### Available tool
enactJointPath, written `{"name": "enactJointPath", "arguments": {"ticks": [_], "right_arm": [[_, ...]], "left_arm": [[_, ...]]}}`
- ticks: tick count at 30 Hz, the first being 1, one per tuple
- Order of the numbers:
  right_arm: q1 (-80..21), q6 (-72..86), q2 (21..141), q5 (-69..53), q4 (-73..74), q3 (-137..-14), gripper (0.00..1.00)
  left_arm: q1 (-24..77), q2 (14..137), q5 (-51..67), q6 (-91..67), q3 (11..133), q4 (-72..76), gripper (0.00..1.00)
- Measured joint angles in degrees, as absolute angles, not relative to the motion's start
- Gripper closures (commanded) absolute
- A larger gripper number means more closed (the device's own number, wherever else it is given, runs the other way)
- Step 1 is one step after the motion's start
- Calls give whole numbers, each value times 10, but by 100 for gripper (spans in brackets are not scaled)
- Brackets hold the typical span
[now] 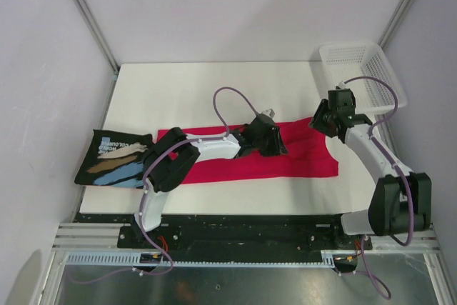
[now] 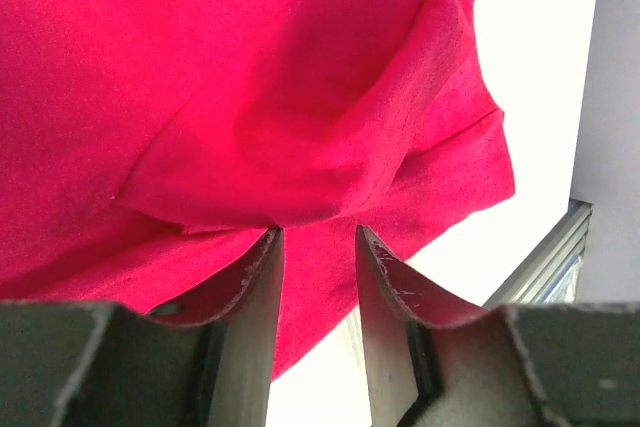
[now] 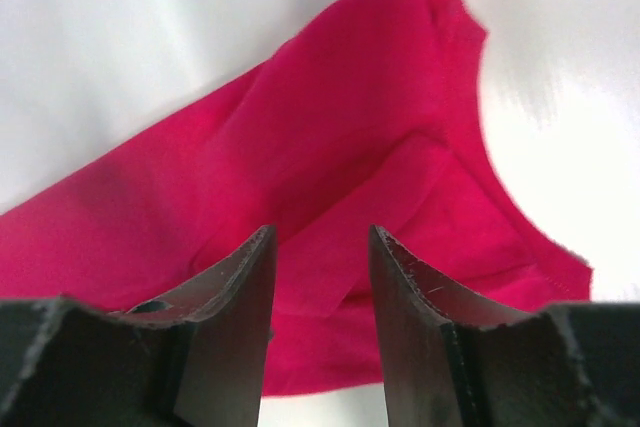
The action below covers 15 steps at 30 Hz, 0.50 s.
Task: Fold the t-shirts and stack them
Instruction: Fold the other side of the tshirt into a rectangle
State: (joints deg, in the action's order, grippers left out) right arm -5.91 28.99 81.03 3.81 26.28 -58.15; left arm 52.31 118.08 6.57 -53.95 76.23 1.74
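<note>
The crimson-pink t-shirt (image 1: 307,158) lies as a long folded strip across the middle of the white table (image 1: 214,83). My left gripper (image 1: 277,148) hovers low over its middle-right part, jaws open and empty. In the left wrist view (image 2: 318,232) a raised fold of the shirt (image 2: 300,147) sits just past the fingertips. My right gripper (image 1: 319,125) is open and empty over the shirt's far right corner. The right wrist view (image 3: 320,232) shows the shirt (image 3: 330,137) and its curved edge below. The black printed t-shirt (image 1: 118,158) lies folded at the left edge.
A white mesh basket (image 1: 353,46) stands at the table's back right corner, just behind the right arm. Walls and metal posts close in the back and sides. The table's front edge runs just below the crimson shirt.
</note>
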Motion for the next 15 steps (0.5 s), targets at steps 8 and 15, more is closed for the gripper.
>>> {"name": "enactJointPath", "arguments": {"ticks": [8, 15], "right_arm": [[-78, 323, 731, -27, 232, -465, 51], [-95, 353, 762, -70, 166, -384, 48]], "left_arm": [[513, 1168, 65, -534, 738, 23, 61], [499, 1127, 63, -525, 689, 23, 61]]}}
